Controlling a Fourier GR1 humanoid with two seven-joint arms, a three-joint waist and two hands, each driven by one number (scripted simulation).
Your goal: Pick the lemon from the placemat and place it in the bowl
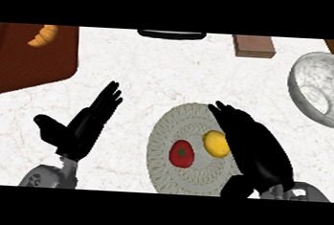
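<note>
A yellow lemon lies on the round grey woven placemat, right of a red tomato. My right hand lies over the placemat's right side with fingers straight, open, its edge against the lemon's right side and hiding part of it. The marbled grey bowl stands at the right edge, tilted toward me, with nothing seen inside. My left hand rests open at the lower left, fingers pointing up and away, well apart from the placemat.
A brown cutting board at the upper left carries a croissant. A brown block and a dark flat object sit along the counter's far edge. White marble counter lies between placemat and bowl.
</note>
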